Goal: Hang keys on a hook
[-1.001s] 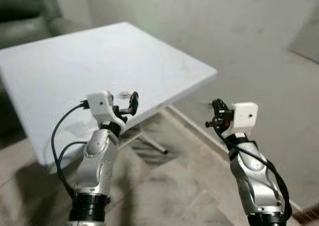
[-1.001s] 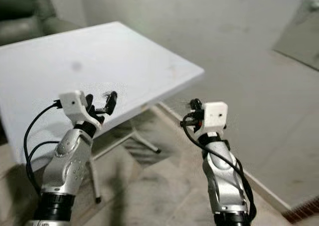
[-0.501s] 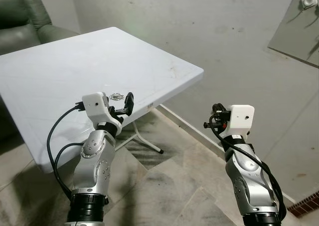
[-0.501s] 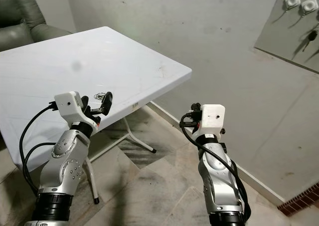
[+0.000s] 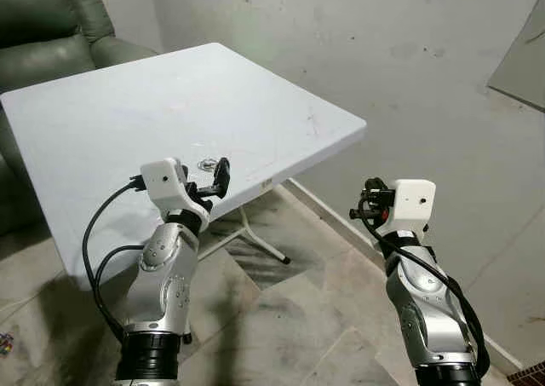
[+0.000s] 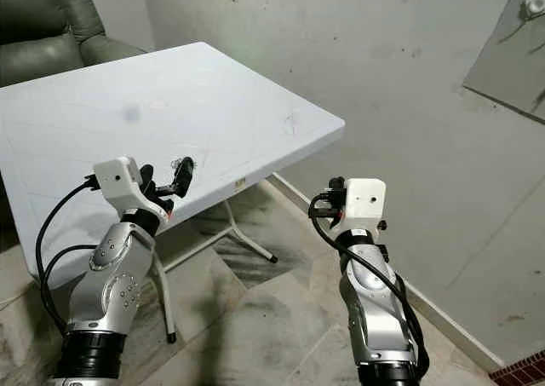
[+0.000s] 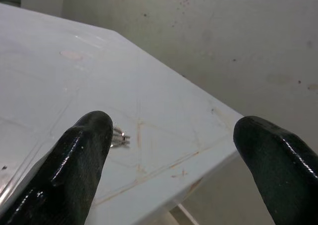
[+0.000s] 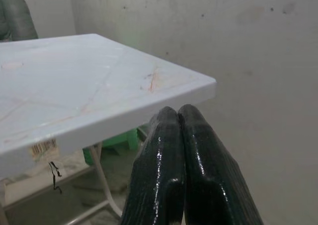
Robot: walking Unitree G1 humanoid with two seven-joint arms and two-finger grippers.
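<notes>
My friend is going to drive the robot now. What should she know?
Left gripper: open, held over the near edge of the white table, near the keys.
Right gripper: shut, holding nothing, off the table's corner above the floor.
Keys: lying flat on the table, just past the left fingers, not touched.
Hook: a white one on the wall panel, far right.
Not done yet: lining up on the keys.
Left: grab the keys, go to the wall, hang them.
</notes>
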